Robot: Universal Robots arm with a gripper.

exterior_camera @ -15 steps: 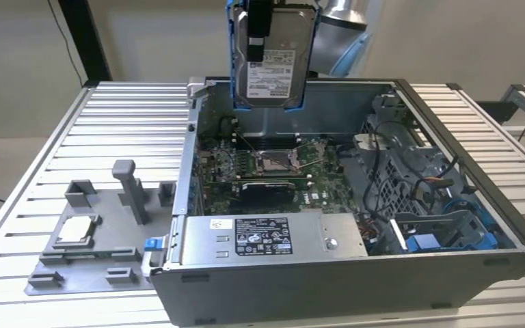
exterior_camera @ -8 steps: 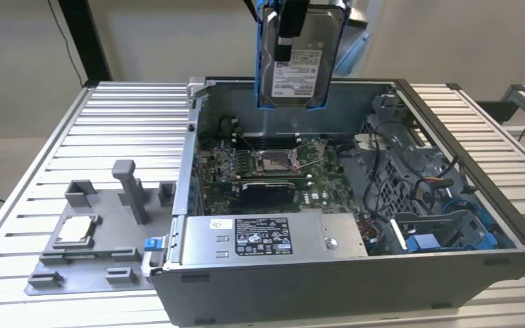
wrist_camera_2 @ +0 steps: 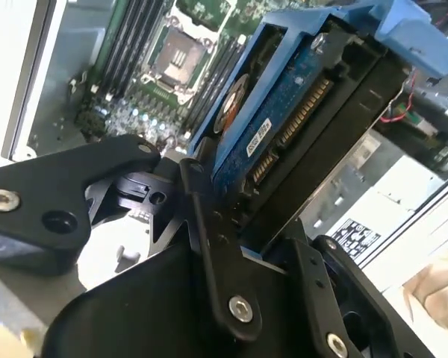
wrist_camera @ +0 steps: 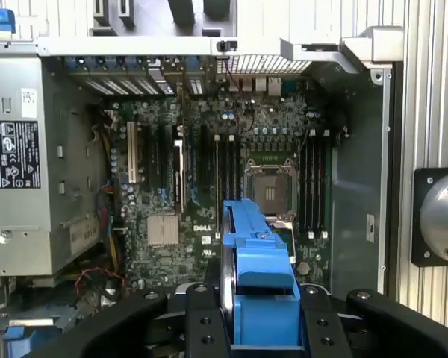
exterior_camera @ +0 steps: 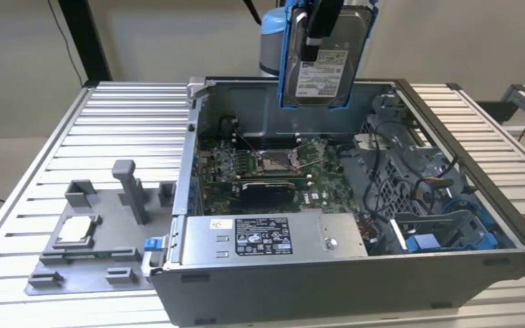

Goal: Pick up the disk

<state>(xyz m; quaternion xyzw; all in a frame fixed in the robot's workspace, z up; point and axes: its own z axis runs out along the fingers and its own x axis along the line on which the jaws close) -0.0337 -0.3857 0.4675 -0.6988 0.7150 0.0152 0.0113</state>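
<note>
Tool (wrist_camera: 257, 322) grips disk (exterior_camera: 328, 72) above open case (exterior_camera: 335, 287) holding motherboard (exterior_camera: 244, 164).

The disk (exterior_camera: 328, 65) hangs upright in the gripper (exterior_camera: 320, 31), above the open computer case (exterior_camera: 335, 287) on the table (exterior_camera: 126, 116) — over the motherboard (exterior_camera: 262, 167) inside. To the exterior view's left of the case lies a fixture tray (exterior_camera: 103, 208) — a chip (exterior_camera: 76, 229) on it

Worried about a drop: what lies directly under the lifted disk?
The disk, clamped in the gripper, hangs over the open computer case; below it lies the motherboard with its processor socket. The board part behind the disk is covered.
</note>
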